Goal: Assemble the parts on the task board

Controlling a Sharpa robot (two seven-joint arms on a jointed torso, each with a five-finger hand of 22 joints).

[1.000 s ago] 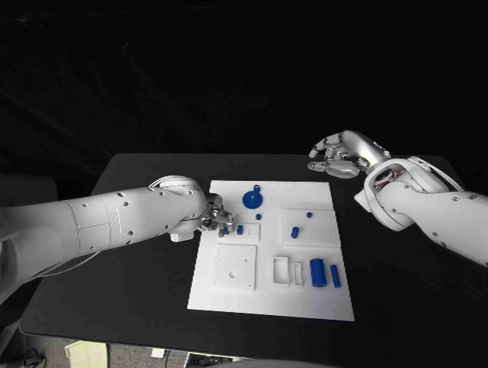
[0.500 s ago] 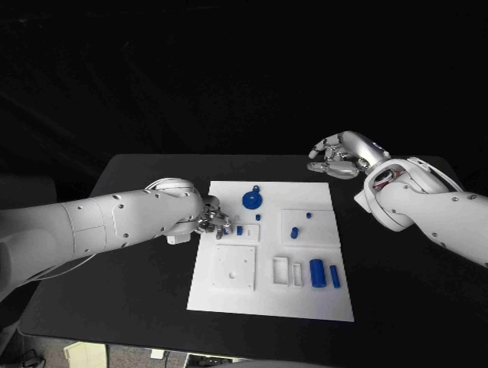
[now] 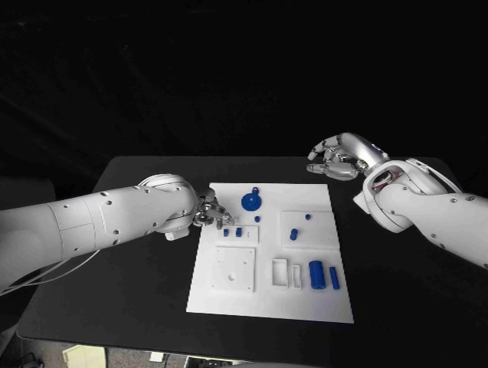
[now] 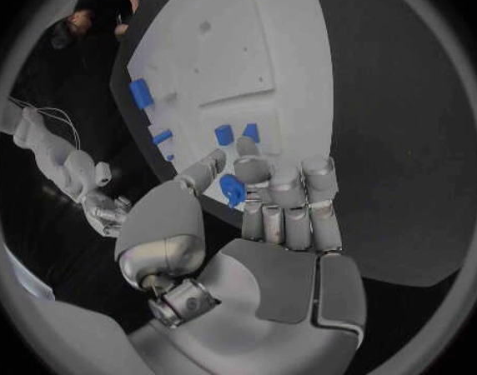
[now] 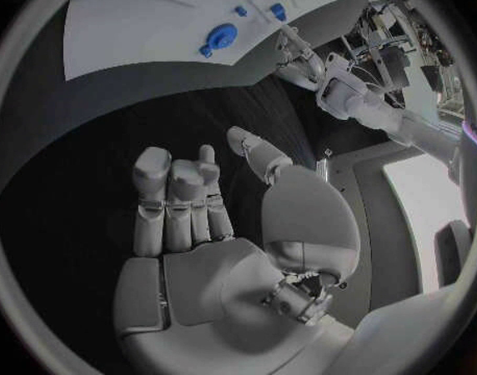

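My left robot hand (image 3: 206, 215) sits at the board's (image 3: 268, 303) left edge, at about 9 o'clock from the board's middle. My wrist camera shows its fingers (image 4: 285, 193) curled in, holding nothing. My right robot hand (image 3: 338, 156) hangs over the bare table (image 3: 404, 264) off the board's far right corner, at about 1 o'clock, fingers curled in on nothing.

On the board I count eight blue parts: a round disc (image 3: 253, 202) near the far edge, a small peg just this side of it, two small pegs (image 3: 233, 231) just right of my left robot hand, two small pieces (image 3: 300, 227) in the right-hand recess, and two upright cylinders (image 3: 324, 274) at about 4 o'clock.
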